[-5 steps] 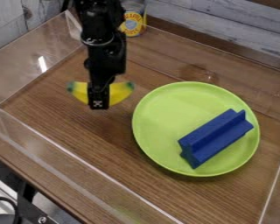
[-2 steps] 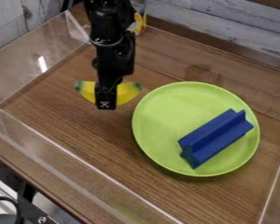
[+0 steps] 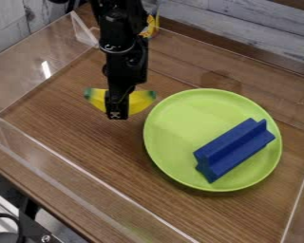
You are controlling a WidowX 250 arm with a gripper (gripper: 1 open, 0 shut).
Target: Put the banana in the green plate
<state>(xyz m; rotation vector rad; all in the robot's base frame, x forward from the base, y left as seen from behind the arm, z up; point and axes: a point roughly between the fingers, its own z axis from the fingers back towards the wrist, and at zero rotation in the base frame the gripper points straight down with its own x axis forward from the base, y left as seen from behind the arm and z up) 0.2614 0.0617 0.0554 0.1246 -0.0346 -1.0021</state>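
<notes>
Banana [image 3: 140,100], small, stubby and yellow with greenish tips, lies under the gripper [image 3: 115,112], whose fingers are clamped on it. Just right of the gripper sits the green plate [image 3: 180,119], holding a blue block [image 3: 234,149].

The gripper [image 3: 117,107], closed on the banana [image 3: 140,101], has slid slightly toward the green plate [image 3: 180,133], and the banana has come along, its near tip now just beside the plate's rim.
</notes>
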